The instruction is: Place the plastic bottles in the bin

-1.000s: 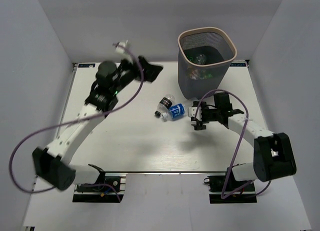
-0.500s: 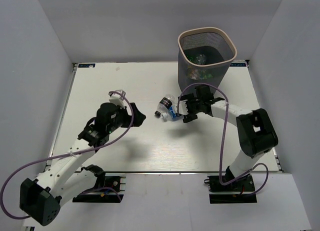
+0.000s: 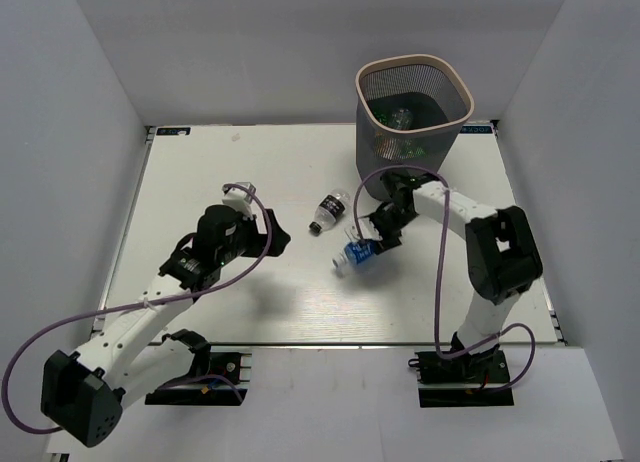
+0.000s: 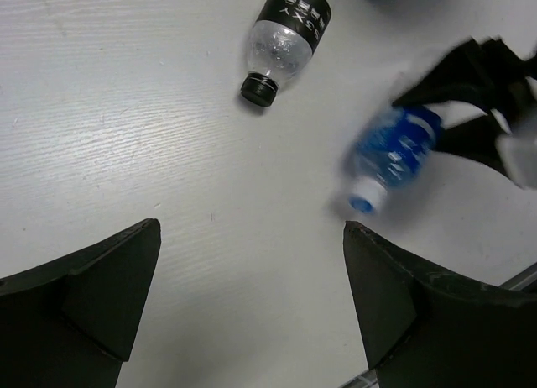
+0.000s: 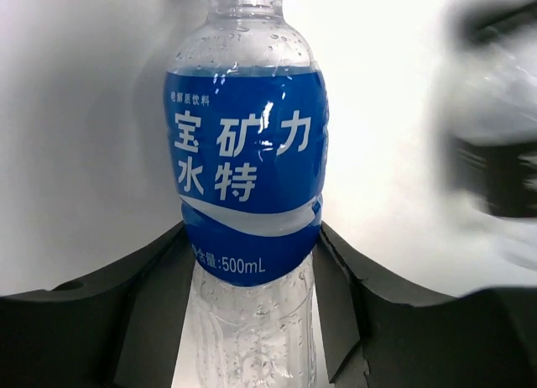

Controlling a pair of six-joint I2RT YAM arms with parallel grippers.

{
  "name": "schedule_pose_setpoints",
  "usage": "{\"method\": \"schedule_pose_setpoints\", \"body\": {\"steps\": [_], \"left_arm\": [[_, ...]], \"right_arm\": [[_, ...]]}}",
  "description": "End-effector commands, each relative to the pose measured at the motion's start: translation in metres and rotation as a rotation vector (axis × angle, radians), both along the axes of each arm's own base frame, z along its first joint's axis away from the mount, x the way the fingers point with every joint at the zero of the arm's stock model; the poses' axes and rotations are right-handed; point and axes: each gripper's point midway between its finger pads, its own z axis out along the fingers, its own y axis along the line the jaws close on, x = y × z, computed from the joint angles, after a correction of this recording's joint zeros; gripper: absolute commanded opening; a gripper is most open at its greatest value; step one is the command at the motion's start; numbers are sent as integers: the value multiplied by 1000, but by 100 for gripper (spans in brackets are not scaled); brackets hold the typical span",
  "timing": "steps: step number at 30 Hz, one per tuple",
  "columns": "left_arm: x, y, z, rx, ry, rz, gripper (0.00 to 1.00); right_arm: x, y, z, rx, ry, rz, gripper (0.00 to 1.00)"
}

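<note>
Right gripper (image 3: 374,242) clamped on blue-label bottle (image 5: 247,178) at lower body; probably light, thin-walled, slick, so mid-body grip suits. Left gripper (image 4: 250,230) spread wide, empty

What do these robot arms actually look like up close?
The left arm and right arm have white links and chunky black joints. A loose purple cable trails along each. The left tool and right tool are black, with two wedge-shaped fingers.
</note>
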Motion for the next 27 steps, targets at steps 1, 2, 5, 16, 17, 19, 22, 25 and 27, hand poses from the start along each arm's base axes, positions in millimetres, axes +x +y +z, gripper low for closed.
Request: {"method": "schedule_pose_setpoints", "body": {"steps": [1,2,5,16,17,19,22,25,27], "left_arm": [[15,-13,6,29,-64,-73,99],[21,-15,7,51,-91,-88,99],[34,-25,4,76,-113,-130,99],[63,-51,-2,88,-228,-230,99],[65,-54,-3,91,-238,-244,99],[74,-59,4,81,-283,-243,99],[86,-71,10,61,-344,-276,99],[98,-86,15,44,-391,-301,99],[111,-94,23,40,-402,-299,99]], "right_arm": [[-95,-15,38,71,236,83,20],[-108,-10,59,137,248,80,19],[-119,11,123,325,241,41,17],[-14,33,395,1029,-264,-457,18],[3,35,403,1062,-297,-494,18],[35,13,436,1151,-417,-654,18],[74,-5,449,1209,-492,-784,18],[111,-16,436,1163,-442,-912,18],[139,-23,431,1147,-411,-990,23]]}}
